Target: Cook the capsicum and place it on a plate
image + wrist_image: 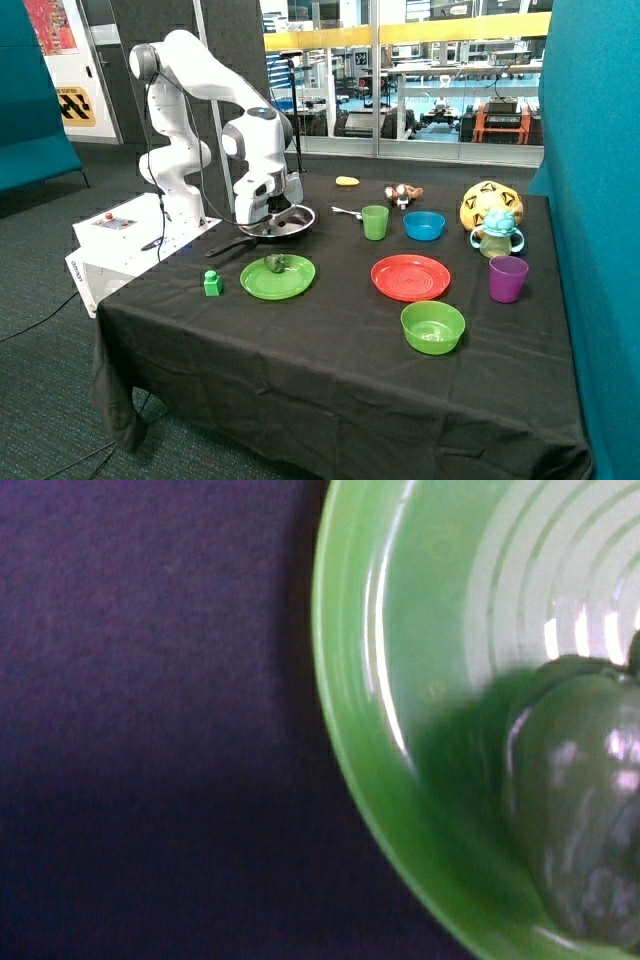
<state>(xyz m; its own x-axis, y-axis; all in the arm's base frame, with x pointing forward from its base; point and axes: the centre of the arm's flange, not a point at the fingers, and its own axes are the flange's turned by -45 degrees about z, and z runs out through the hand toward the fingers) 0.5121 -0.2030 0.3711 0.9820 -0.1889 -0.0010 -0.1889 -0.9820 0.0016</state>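
Down at the gripper (270,208) first: hard to call, spread or pressed together, cannot tell from here. Nothing seen gripped. Hanging low over the pan (300,222), right above its rim, white arm (200,60) arched up behind.

Capsicum (276,263) sitting on the plate (296,282), off-centre, toward the 11 o'clock side of it. Up close in the wrist view: dark green and lumpy (590,810), glossy, resting on the ringed floor of the plate (400,680), black cloth (150,730) just past the rim. Clear of the gripper in the outside view, not touching it.

Around the plate, going by the outside view:
- Pan at 12 o'clock, near, handle running out toward 10 o'clock.
- Green block (212,283) at 9 o'clock, apart from the rim.
- Red plate (411,277) at 3 o'clock, apart.
- Green bowl (433,326) at 4 o'clock, just beyond the red plate.

Further out: green cup (375,221) at 1 o'clock, spoon (346,211) just beside it, blue bowl (424,225) next along. Yellow item (347,181) near the far edge, small brown toy (403,194) beside it. Purple cup (508,278) well off at 3 o'clock, teal sippy cup (498,232) behind that, yellow ball (488,200) behind again. All on the black-clothed table (330,380).
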